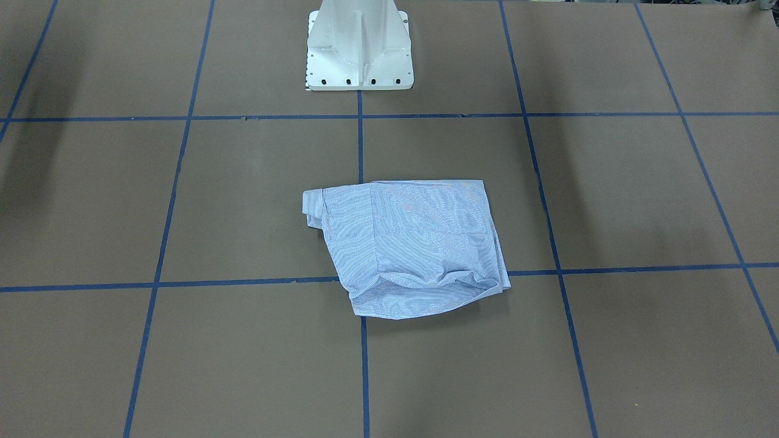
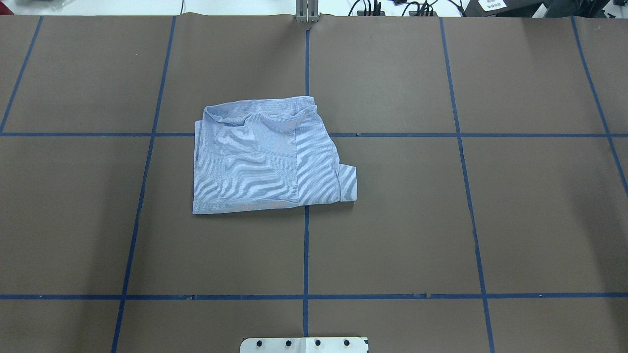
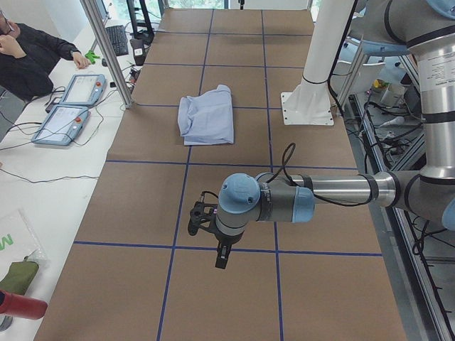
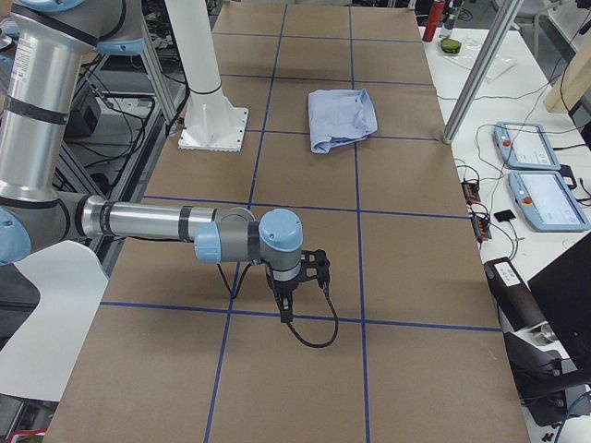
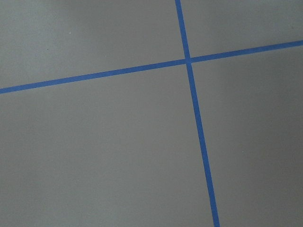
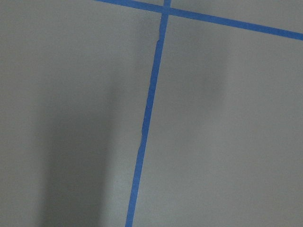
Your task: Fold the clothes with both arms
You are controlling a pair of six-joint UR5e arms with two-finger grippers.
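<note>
The shirt (image 2: 265, 157) lies folded into a compact, roughly four-sided bundle near the middle of the surface (image 2: 392, 220). It sits across a crossing of the blue tape lines (image 2: 305, 255), mostly on the robot's left of the centre line. A buttoned cuff (image 2: 348, 184) sticks out at its edge toward the robot's right. The side away from the robot is rumpled and slightly raised.

Nothing touches the shirt. The overhead and front-facing views show it alone, with only the white pedestal base (image 1: 359, 48) nearby; no arm reaches into either view.

Only the side views show the arms. From the left end, the left gripper (image 3: 221, 260) hangs over bare surface, well apart from the shirt (image 3: 206, 119). From the right end, the right gripper (image 4: 284, 311) does likewise. From these views I cannot tell whether either gripper is open or closed.

Both wrist cameras show only brown surface and tape. The left-end view also shows a seated person (image 3: 28, 57) beside two pendants (image 3: 71, 106).
</note>
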